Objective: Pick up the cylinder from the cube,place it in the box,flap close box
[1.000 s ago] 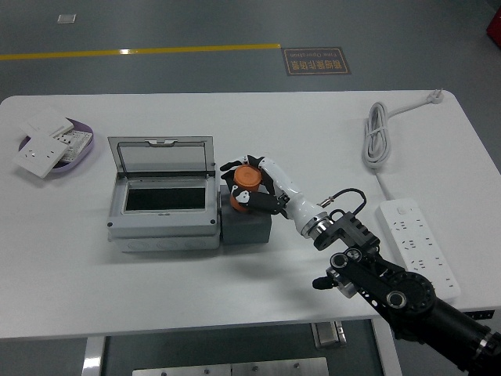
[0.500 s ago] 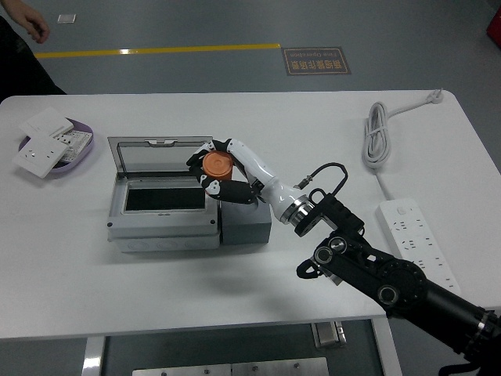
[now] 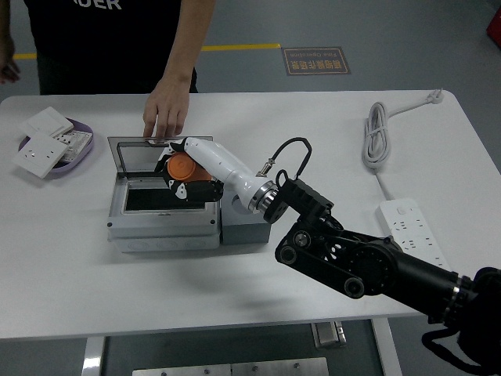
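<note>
My right hand (image 3: 182, 171) is shut on the orange cylinder (image 3: 181, 166) and holds it above the open grey box (image 3: 163, 227), over the dark opening on its right side. The box's clear lid (image 3: 145, 157) stands raised at the back. A person's hand (image 3: 164, 110) rests its fingertips on the lid's top edge. The dark grey cube (image 3: 246, 227) sits against the box's right side with nothing on top. My black right arm (image 3: 368, 262) reaches in from the lower right. The left hand is out of view.
A purple tray (image 3: 72, 149) with white socket plates (image 3: 39, 149) lies at the far left. A coiled white cable (image 3: 379, 137) and a white power strip (image 3: 415, 239) lie at the right. The person stands at the table's far edge.
My right hand carried the cylinder leftward off the cube to above the box opening. A person stepped up to the far side and put a hand on the lid.
</note>
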